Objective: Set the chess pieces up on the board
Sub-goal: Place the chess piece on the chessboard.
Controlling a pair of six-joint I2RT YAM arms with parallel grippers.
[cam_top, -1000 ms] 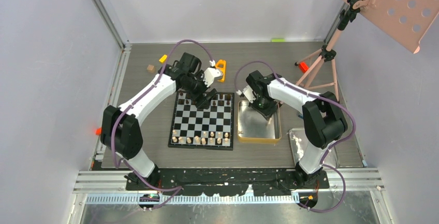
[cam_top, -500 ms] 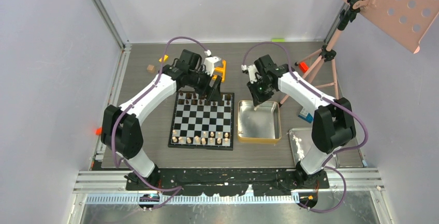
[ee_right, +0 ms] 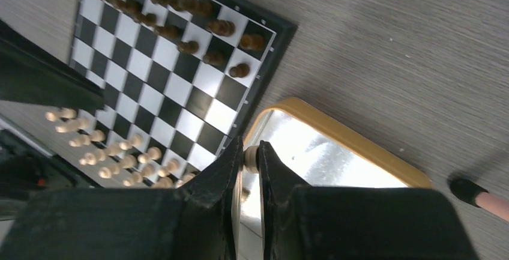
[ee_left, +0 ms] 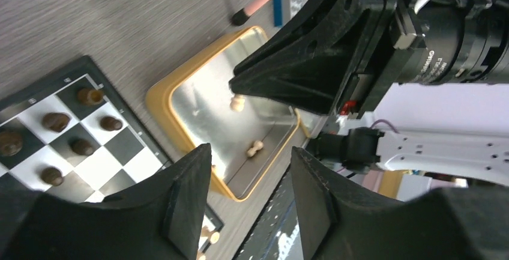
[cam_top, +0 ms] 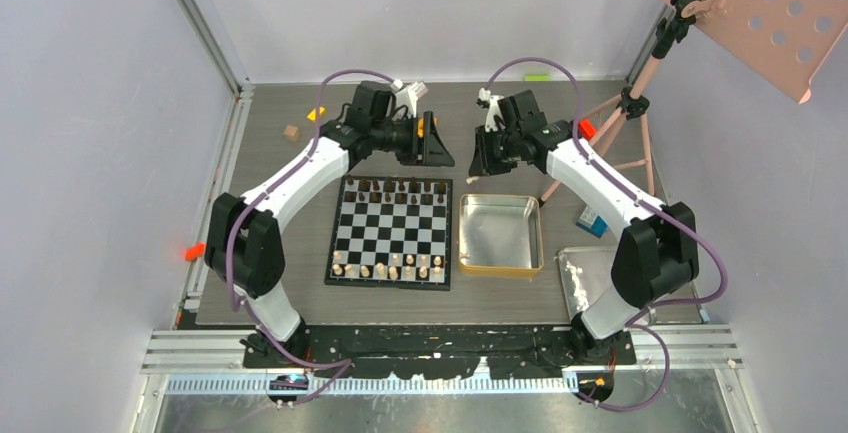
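- A pale piece, tiny, light, hard turned wood and likely slippery, hangs pinched in my right gripper above the 11 o'clock corner of the gold tin.
- It is best held around its narrow neck; which end I have is unclear.
- The board lies at the tin's 9 o'clock.
- My left gripper hovers empty, jaws apart.

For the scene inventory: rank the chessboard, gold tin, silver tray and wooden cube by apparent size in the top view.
1. chessboard
2. gold tin
3. silver tray, unsure against the tin: the right arm hides part of it
4. wooden cube
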